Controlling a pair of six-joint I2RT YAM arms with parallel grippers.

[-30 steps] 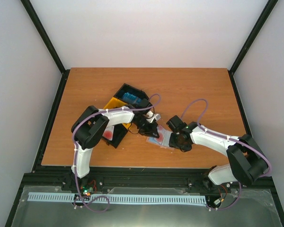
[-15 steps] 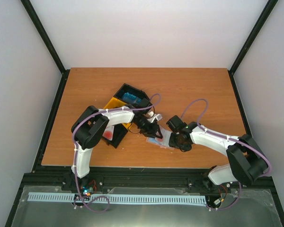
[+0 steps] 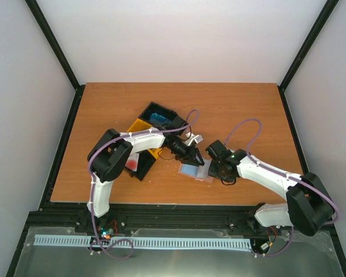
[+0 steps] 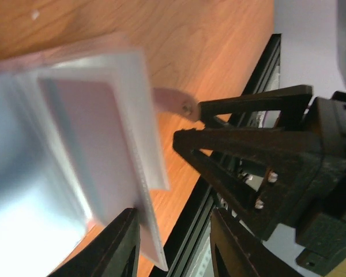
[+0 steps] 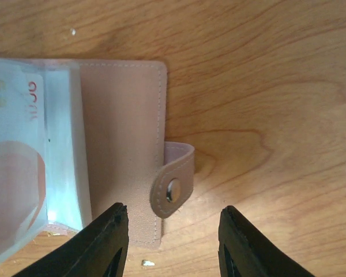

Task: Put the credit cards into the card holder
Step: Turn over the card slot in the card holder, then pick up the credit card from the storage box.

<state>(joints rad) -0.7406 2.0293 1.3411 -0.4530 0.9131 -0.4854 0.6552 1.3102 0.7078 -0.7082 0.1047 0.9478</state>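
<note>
- Card holder (image 3: 203,174): a tan-pink folding wallet that lies opened on the table (image 3: 248,115), close to the near edge and about midway between left and right. It sits between the two grippers. Its snap tab (image 5: 173,187) sticks out from the cover and curls up off the wood.
- Clear sleeves (image 5: 66,150): these are fanned over the inside of the cover, and a light-blue card (image 3: 190,170) shows through them.
- Right gripper (image 5: 173,210): it is just right of the holder and hovers over the cover's outer edge and the tab. Its fingers are spread apart and grip nothing.
- Left gripper (image 4: 174,231): it is at the far-left side of the holder, with its jaws partly spread. A corner of the sleeves reaches into the gap beside one finger and is not pinched; contact with that finger cannot be told.
- Tray (image 3: 153,106): three bins in a row, left of the holder and farther back, slanting from near left to far right and partly hidden by the left arm.
- Near black bin (image 3: 142,173): it holds a red card (image 3: 131,164).
- Yellow bin (image 3: 139,127): the middle compartment.
- Far black bin (image 3: 174,117): it holds light-blue cards (image 3: 158,119).
</note>
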